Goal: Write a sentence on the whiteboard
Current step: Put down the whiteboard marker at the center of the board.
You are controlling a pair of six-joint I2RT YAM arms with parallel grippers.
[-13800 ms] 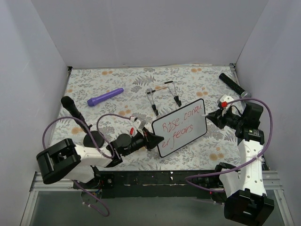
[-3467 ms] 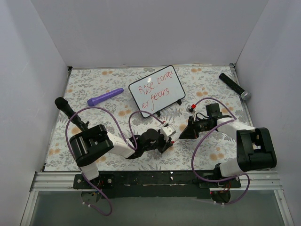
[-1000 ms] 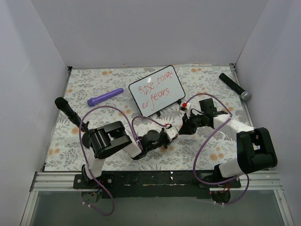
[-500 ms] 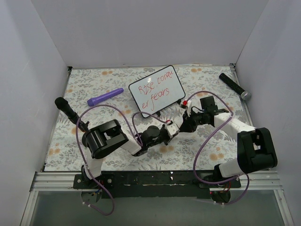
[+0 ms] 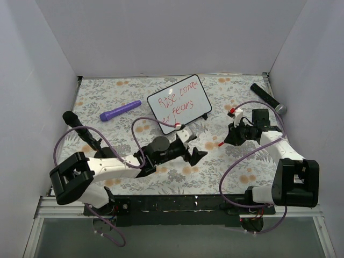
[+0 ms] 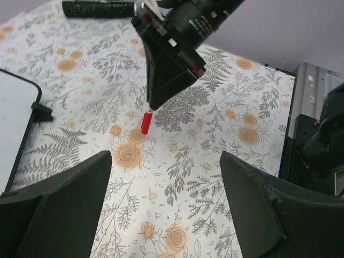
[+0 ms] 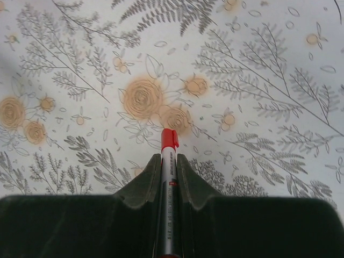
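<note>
Whiteboard [image 5: 200, 104] bears the sentence [image 5: 180, 108] in red letters.

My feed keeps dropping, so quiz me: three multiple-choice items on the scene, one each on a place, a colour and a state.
1. Where is the whiteboard?
A) flat at the near edge
B) toward the far middle of the table
C) in the left end effector

2. What colour is the sentence?
A) blue
B) black
C) red

3. The right end effector is:
A) shut on the marker
B) open and empty
C) out of every view

Answers:
1 B, the top view shows it beyond both arms.
2 C, the letters are red.
3 A, the wrist view shows the marker clamped between both fingers.
</note>
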